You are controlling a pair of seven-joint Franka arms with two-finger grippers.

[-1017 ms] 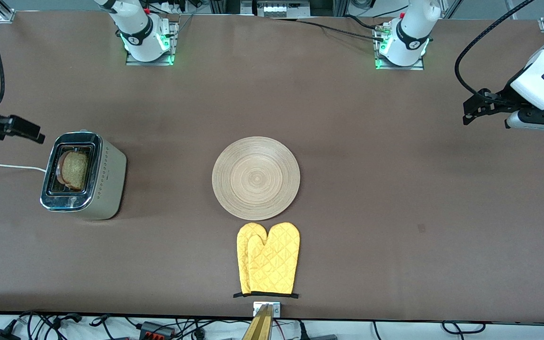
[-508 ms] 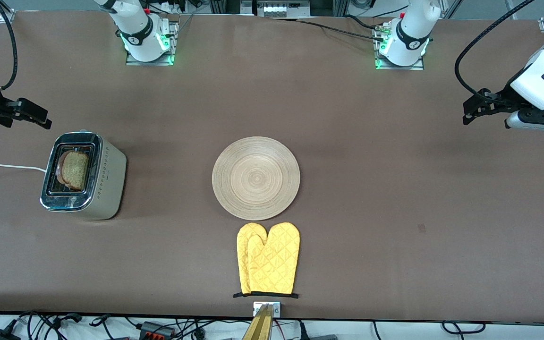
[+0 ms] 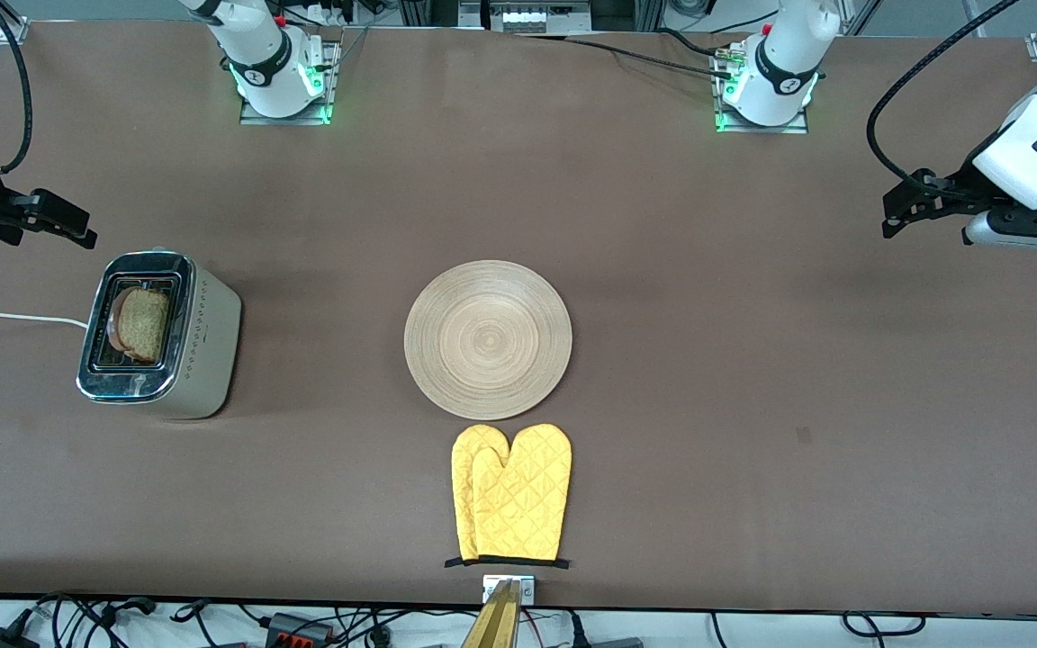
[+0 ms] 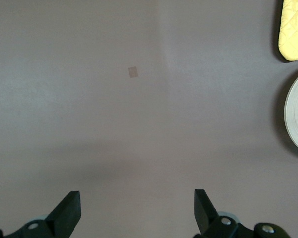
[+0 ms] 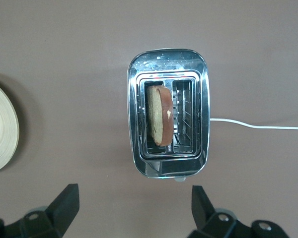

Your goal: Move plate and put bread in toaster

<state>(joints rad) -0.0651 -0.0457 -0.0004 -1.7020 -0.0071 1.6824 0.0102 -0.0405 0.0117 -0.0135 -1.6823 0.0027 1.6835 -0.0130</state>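
Brown tabletop (image 3: 707,360) before you carries the plate (image 3: 488,339) at its middle just beside yellow oven mitts (image 3: 511,493), the bread (image 5: 159,120) upright in one slot of the toaster (image 3: 161,335) toward the right arm's end, the right gripper (image 5: 131,208) spread wide and empty above it, and the left gripper (image 4: 136,212) equally wide over bare table

The toaster (image 5: 168,113) sits at frame centre. The bread (image 5: 159,115) stands on edge in the slot toward 9 o'clock; the 3 o'clock slot holds nothing. A white cord (image 5: 258,126) exits toward 3 o'clock. The plate (image 5: 1,128) edge shows at 9 o'clock. The right gripper (image 5: 134,210) at 6 o'clock has its fingers spread wide.
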